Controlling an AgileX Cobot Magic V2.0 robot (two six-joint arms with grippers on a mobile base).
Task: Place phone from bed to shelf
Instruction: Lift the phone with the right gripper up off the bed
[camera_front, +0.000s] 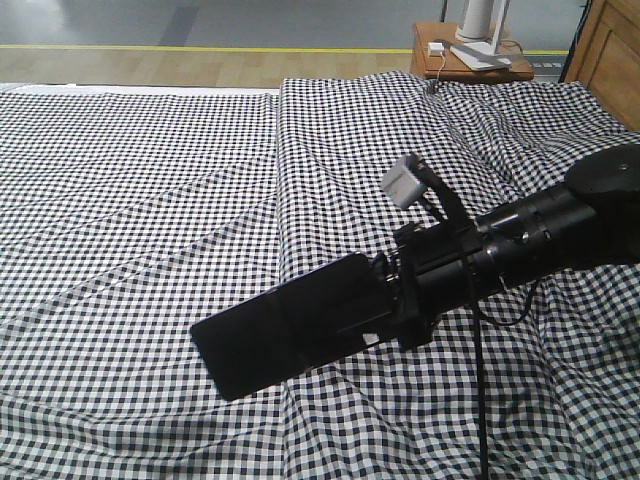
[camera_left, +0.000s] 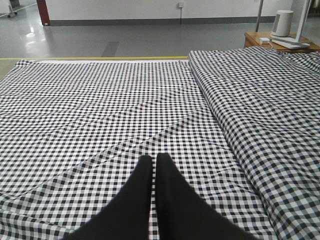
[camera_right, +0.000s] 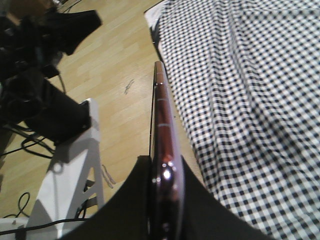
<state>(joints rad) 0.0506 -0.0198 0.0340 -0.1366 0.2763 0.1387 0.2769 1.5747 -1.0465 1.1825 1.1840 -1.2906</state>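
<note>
Right claw (camera_front: 390, 305) grips 1 end of the phone (camera_front: 280, 330), held just above the bed (camera_front: 150, 150) at centre frame; its long axis runs from the jaws toward the lower left. Left claw (camera_left: 152, 167), pinched together and empty, hangs over the bed.

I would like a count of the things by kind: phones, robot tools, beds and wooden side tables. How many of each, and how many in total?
Phones: 1, the phone, held in the right tool.
Robot tools: 2, the right tool and the left tool, which is shut and empty.
Beds: 1, the bed.
Wooden side tables: 1, the side table.
Total: 5.
</note>
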